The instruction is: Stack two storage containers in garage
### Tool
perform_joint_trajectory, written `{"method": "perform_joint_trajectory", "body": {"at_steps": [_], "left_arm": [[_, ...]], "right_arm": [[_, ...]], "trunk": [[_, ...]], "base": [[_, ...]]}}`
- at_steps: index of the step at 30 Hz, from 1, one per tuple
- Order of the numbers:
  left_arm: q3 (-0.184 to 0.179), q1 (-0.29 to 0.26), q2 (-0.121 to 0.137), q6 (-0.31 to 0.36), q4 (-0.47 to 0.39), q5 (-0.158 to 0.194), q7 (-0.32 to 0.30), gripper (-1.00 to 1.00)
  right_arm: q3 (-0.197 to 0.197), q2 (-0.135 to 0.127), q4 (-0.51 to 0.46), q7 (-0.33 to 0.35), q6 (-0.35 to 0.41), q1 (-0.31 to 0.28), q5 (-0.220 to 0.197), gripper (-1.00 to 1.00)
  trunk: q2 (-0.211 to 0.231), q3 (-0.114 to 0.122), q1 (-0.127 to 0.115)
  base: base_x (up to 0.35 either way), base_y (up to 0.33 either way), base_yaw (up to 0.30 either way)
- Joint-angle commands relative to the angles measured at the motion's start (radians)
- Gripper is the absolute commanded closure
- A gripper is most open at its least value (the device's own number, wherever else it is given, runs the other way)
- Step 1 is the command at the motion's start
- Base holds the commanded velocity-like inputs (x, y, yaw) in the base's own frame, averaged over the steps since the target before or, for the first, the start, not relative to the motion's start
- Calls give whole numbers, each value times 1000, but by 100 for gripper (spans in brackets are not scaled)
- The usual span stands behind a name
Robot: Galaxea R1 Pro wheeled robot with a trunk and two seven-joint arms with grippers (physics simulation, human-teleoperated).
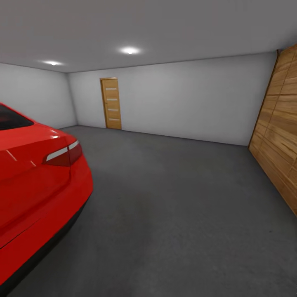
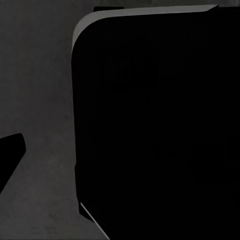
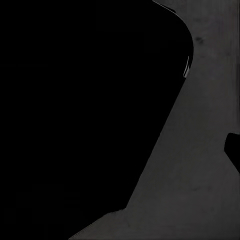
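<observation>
Two recessed ceiling lights wash the garage evenly, leaving a small glare on the red car. Head view is sharp but bows at its edges. Both wrist views are dim, largely black shapes over grey floor.

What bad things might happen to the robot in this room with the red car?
The red car sits close on the robot's left, so a careless turn could bump its rear corner. The wooden wall slants in on the right, narrowing the way there. The wrist cameras look down at the grey floor past big black shapes, and no bins are seen, so it may have to go back for them.
</observation>
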Motion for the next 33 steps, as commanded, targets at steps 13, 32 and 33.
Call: {"method": "perform_joint_trajectory", "body": {"at_steps": [13,32,33], "left_arm": [[1,0,0,-2,0,1,2,-100],[2,0,1,-3,0,1,2,-100],[2,0,1,-3,0,1,2,-100]], "right_arm": [[8,1,0,0,-3,0,-7,-100],[9,1,0,0,-2,0,-8,-100],[9,1,0,0,-2,0,-8,-100]], "trunk": [[0,-1,1],[0,-1,1],[0,-1,1]], "base": [[322,0,-244],[322,0,-165],[322,0,-7]]}}
